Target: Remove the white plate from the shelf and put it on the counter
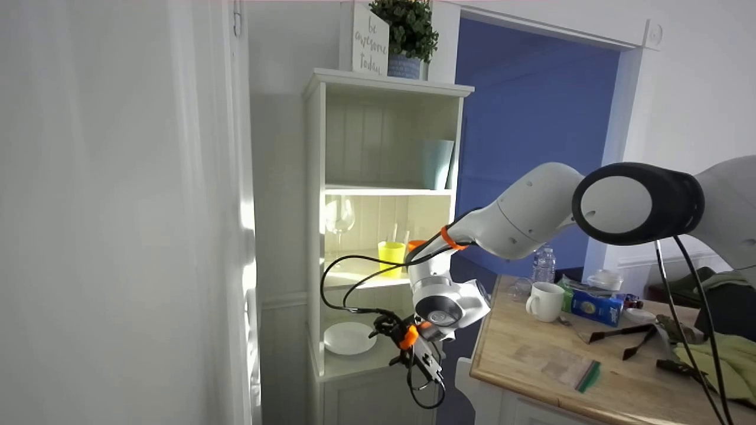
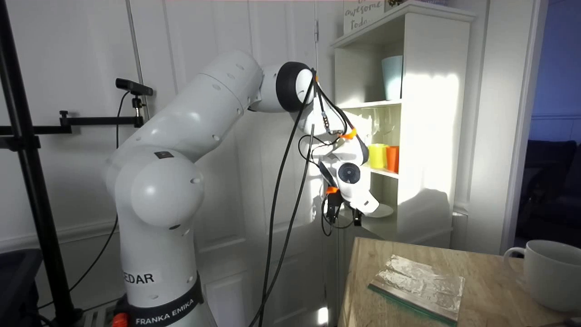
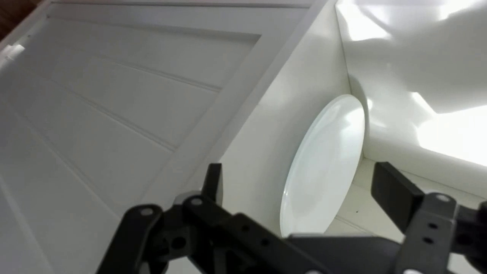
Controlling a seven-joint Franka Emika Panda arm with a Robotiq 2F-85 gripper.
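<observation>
The white plate lies on the lowest open board of the white shelf. It also shows in an exterior view, partly hidden behind the arm, and in the wrist view, its near end hidden behind the gripper. My gripper is open and empty at the front of that board, beside the plate. In the wrist view the gripper's fingers stand wide apart, with the plate showing between them; I see no contact. The wooden counter stands to one side of the shelf; it also shows in an exterior view.
A yellow cup, an orange cup and a wine glass stand on the board above. The counter holds a plastic bag, a white mug, a blue box and dark utensils. A white door is behind the arm.
</observation>
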